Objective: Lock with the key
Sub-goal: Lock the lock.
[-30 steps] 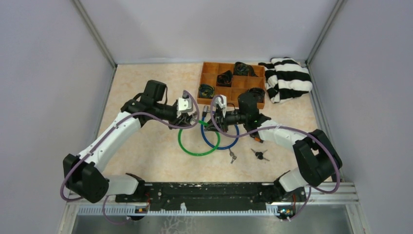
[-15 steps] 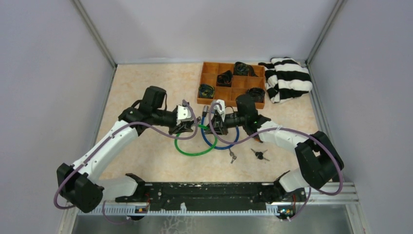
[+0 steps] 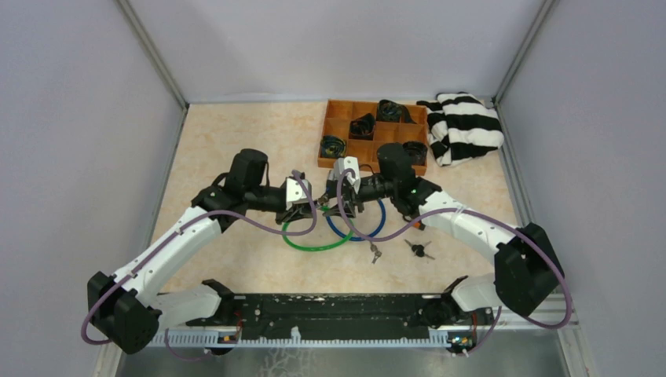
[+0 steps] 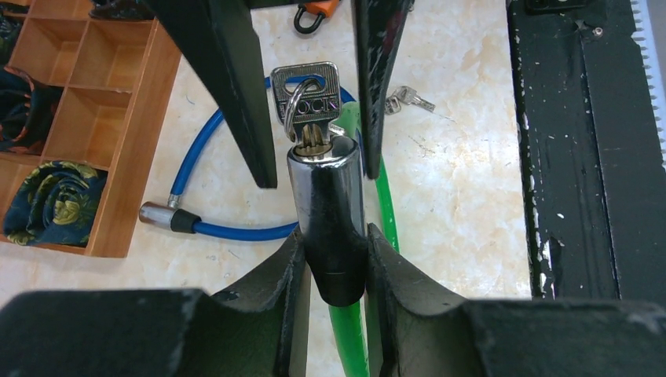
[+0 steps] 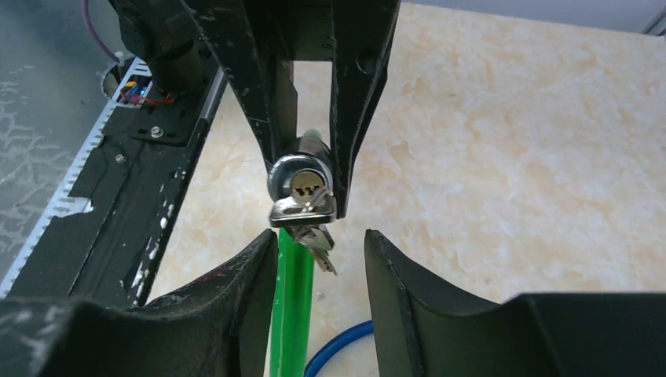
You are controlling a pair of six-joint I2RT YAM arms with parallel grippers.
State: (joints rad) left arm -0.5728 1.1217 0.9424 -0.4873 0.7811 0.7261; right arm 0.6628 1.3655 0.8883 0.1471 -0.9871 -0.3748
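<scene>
My left gripper is shut on the chrome lock cylinder of the green cable lock, holding it off the table. A silver key sits in the cylinder's keyhole, with a second key hanging from its ring. In the right wrist view the key sticks out from the cylinder's face. My right gripper is open, one finger on each side of the key and neither touching it. From above, the two grippers face each other tip to tip.
A blue cable lock lies looped under the right gripper. Loose keys lie nearer the front. An orange compartment tray with rolled-up patterned cloths stands at the back, beside a striped cloth. A black rail runs along the near edge.
The right gripper's jaws have spread apart and let go of the key. The left gripper, with the lock, has shifted a little toward the near edge.
</scene>
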